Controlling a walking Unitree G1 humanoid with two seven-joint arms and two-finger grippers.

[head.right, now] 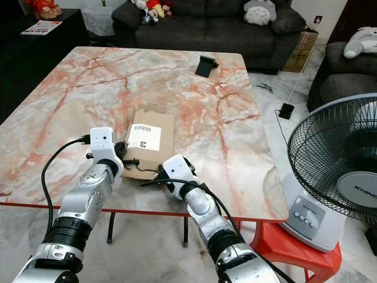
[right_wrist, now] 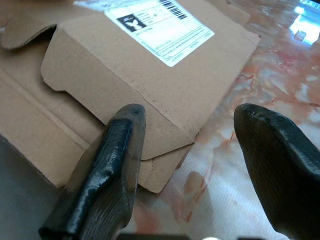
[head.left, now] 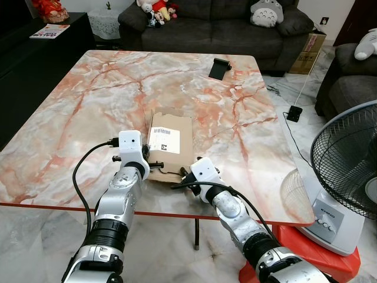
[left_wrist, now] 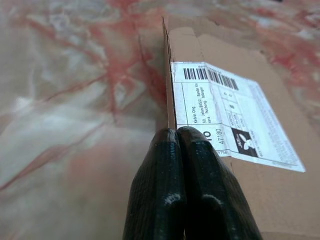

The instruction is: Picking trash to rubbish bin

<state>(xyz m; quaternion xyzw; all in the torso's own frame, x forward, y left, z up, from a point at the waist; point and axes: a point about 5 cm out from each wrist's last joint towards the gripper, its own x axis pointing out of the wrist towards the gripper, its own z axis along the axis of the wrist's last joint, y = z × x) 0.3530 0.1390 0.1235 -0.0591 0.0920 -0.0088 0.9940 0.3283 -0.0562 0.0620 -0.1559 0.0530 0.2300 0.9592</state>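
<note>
A flattened cardboard box (head.left: 168, 140) with a white shipping label (head.left: 164, 139) lay on a pink-veined marble table (head.left: 88, 106), close to the near edge where the robot stood. No rubbish bin could be made out.

The left gripper (left_wrist: 186, 150) rested about midway along the box's left edge, its two black fingers closed on the cardboard there. The right gripper (right_wrist: 195, 145) sat at the box's near right corner with its fingers spread wide, one finger (right_wrist: 112, 165) lying over a loose flap, the other over bare marble beside the box.

A dark sofa (head.left: 218, 26) stood beyond the table, a small black object (head.left: 219, 67) lay near the far edge, and a standing fan (head.left: 347, 171) was at the robot's right.

The likely trouble: the box lay flat on smooth stone, so closing the right fingers might only nudge or slide it away instead of gripping it. A grip on the loose flap alone might bend or tear it, letting the box swing or drop
</note>
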